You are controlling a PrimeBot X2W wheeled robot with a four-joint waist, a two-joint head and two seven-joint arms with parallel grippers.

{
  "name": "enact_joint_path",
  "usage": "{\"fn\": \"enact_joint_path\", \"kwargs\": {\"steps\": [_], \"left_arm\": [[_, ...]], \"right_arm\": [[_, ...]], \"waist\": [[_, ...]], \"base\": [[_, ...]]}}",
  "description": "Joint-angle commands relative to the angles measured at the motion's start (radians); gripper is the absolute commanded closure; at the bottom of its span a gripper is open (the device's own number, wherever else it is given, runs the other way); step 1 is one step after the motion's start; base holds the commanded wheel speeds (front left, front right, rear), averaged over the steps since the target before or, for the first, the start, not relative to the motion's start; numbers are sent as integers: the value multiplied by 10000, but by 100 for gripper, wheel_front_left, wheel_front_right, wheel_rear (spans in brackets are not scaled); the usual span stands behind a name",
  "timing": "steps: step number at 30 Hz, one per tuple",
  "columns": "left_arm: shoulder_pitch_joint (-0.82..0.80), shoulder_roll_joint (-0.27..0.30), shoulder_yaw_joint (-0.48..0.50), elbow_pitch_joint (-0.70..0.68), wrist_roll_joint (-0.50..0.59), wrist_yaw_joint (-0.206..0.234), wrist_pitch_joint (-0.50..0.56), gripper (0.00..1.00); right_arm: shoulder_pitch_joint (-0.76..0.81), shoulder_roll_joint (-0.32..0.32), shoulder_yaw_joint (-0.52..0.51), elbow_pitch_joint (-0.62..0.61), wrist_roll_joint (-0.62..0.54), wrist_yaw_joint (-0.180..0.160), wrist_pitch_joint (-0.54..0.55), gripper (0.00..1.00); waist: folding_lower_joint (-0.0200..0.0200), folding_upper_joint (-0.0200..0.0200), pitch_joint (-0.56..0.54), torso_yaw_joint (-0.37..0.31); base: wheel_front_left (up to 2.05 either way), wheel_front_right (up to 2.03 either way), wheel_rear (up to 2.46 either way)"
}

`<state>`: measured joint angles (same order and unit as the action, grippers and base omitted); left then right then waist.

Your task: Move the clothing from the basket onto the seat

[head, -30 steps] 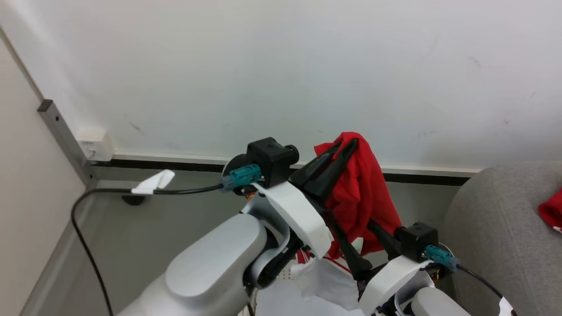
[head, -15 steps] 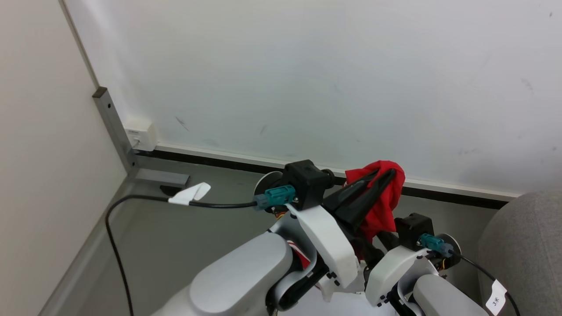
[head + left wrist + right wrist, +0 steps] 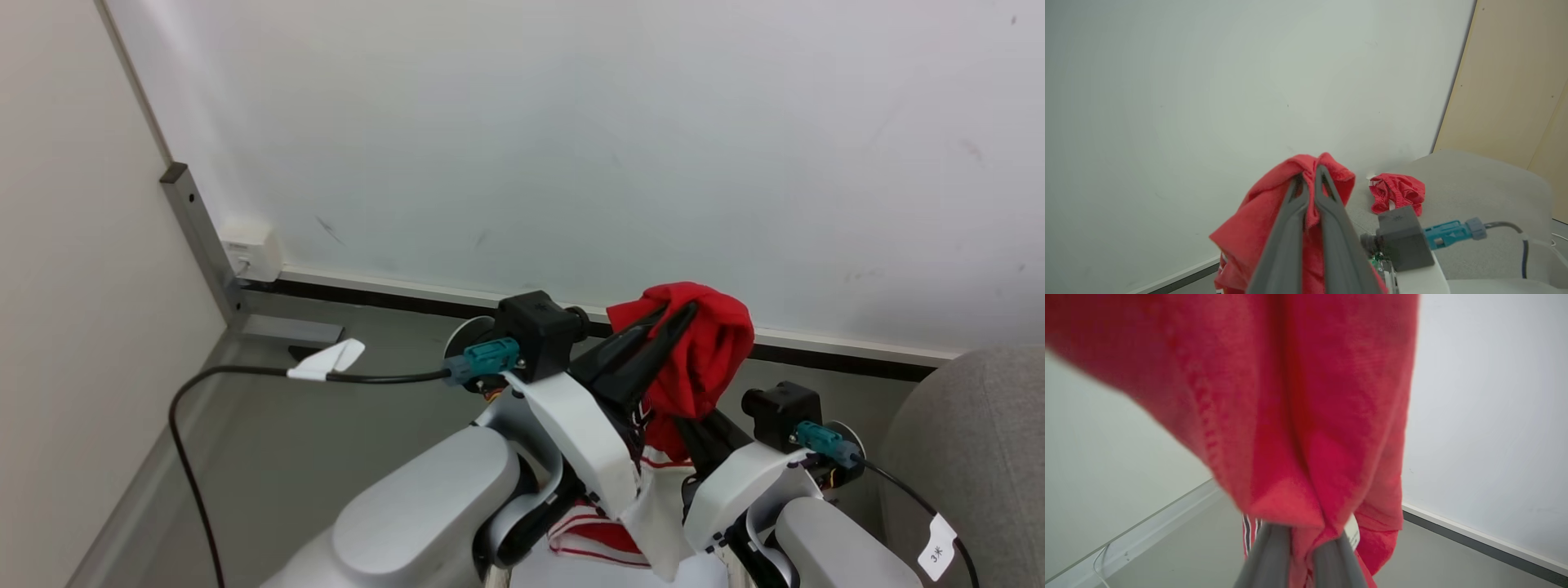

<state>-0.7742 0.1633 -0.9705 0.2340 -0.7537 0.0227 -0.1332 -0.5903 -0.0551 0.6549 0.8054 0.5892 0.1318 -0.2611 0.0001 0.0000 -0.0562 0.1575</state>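
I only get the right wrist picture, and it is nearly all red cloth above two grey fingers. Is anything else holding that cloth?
Observer: Yes. In the head view the left gripper is shut on the top of the soft red garment, and the fabric is bunched over its tips.
Visitor: Where is the cloth meant to end up?
Observer: On the large light grey fabric seat, which is at the right edge of the head view.
Visitor: Is anything lying on that seat?
Observer: Yes. The left wrist view shows another crumpled red garment resting on it.
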Motion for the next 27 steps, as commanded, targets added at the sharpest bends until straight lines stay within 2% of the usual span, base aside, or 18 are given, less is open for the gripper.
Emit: {"fn": "enact_joint_path", "kwargs": {"steps": [1,8,19,20,21,22,23,27], "left_arm": [[130,74,51,49,-64,54,-35,100],[59,126,76,102,-84,78,-69,100],[350,299,16,334,-125,64,-241,100],[395,320,-8,328,-117,69,-259,92],[436,341,-32,320,-81,103,-283,56],[470,363,-71,308,-41,106,-273,11],[526,385,-96,280,-42,100,-298,0],[790,537,-207,57,-47,61,-410,0]], "right_arm": [[148,-48,-74,-104,-96,-23,-37,100],[248,-124,-296,-304,-123,-23,-38,100],[750,-411,-1744,-1412,-128,-23,-39,100],[835,-450,-1874,-1548,-160,-23,-37,100],[911,-491,-1985,-1690,-188,-23,-37,100],[989,-534,-2105,-1848,-201,-23,-37,100],[1059,-586,-2225,-1970,-246,-23,-37,100],[1288,-731,-2832,-2481,-431,-23,-38,100]], "waist": [[-1,0,-4,-38],[-1,0,5,-121],[-1,0,162,-409],[-1,0,182,-465],[-1,0,200,-522],[-1,0,225,-590],[-1,0,249,-677],[-1,0,393,-1077]], "base": [[0,0,0],[0,0,0],[0,0,0],[0,0,0],[0,0,0],[0,0,0],[0,0,0],[0,0,0]]}}
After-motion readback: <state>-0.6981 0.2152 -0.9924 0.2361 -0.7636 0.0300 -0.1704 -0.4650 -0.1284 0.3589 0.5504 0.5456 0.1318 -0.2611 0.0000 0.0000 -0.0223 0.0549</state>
